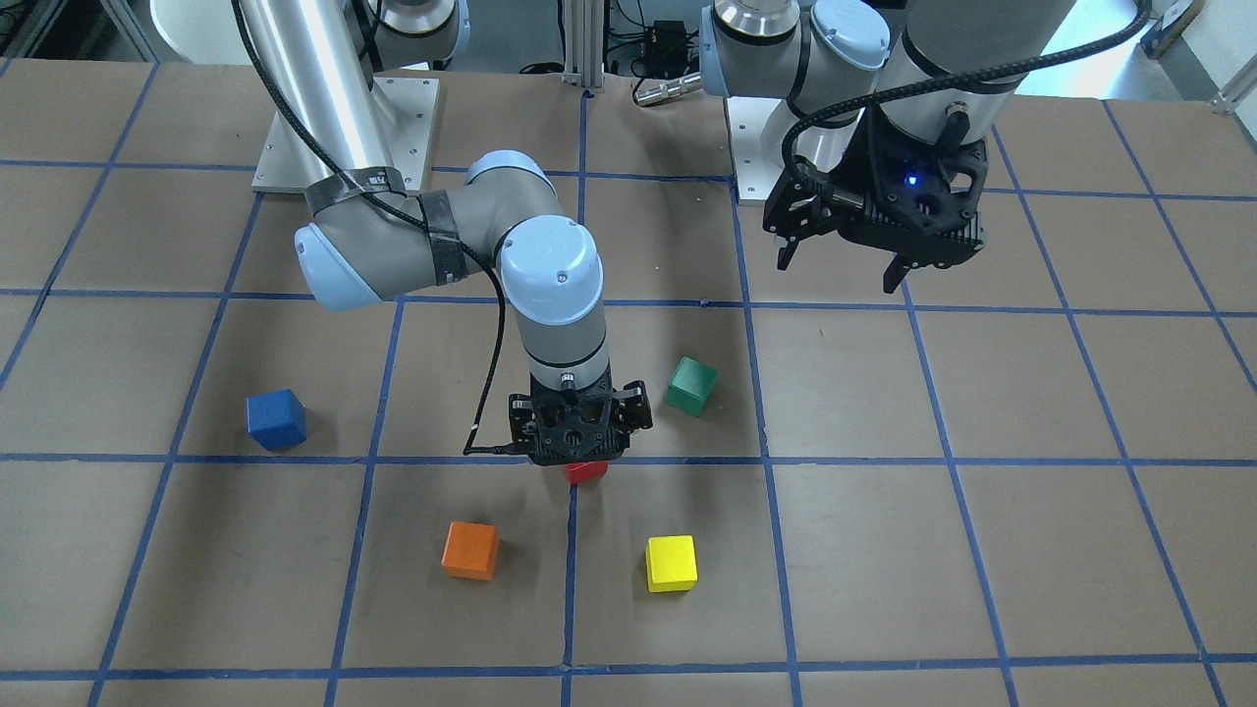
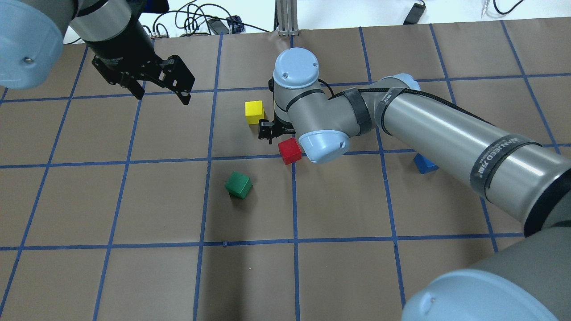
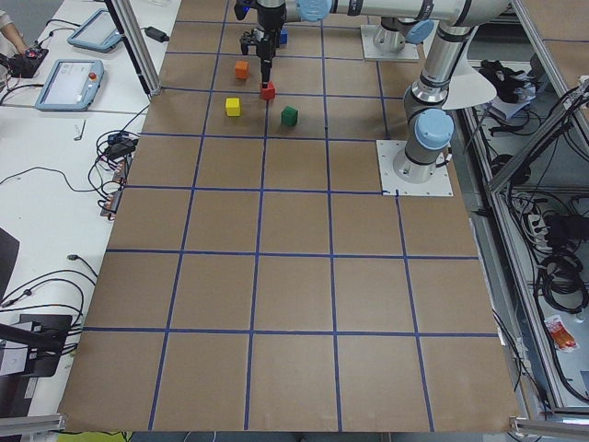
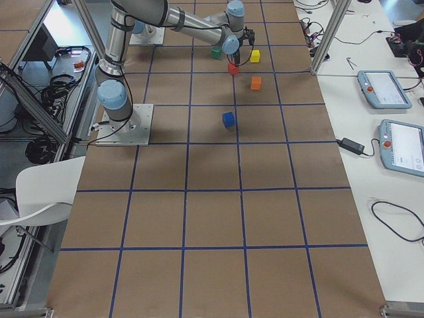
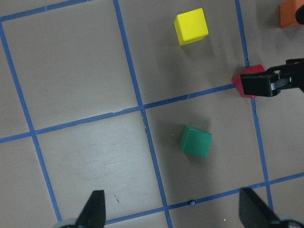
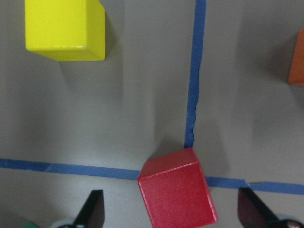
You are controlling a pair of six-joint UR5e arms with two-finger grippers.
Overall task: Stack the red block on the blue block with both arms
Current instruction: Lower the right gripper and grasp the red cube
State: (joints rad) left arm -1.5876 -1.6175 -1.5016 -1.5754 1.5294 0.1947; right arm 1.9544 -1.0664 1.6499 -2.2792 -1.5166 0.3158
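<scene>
The red block (image 1: pixel 585 472) sits on a blue tape crossing near the table's middle, turned a little against the grid. My right gripper (image 1: pixel 579 432) hangs straight above it, open, with one fingertip (image 6: pixel 95 209) on each side of the block (image 6: pixel 176 190) and not touching it. The blue block (image 1: pixel 276 418) stands alone on the robot's right side, partly hidden behind the right arm in the overhead view (image 2: pixel 424 164). My left gripper (image 1: pixel 845 265) is open and empty, high above the table near its base, far from both blocks.
A green block (image 1: pixel 690 385), a yellow block (image 1: pixel 672 563) and an orange block (image 1: pixel 470 549) stand around the red one, each about a block's width or more away. The right arm's wrist (image 2: pixel 323 142) hangs above the red block.
</scene>
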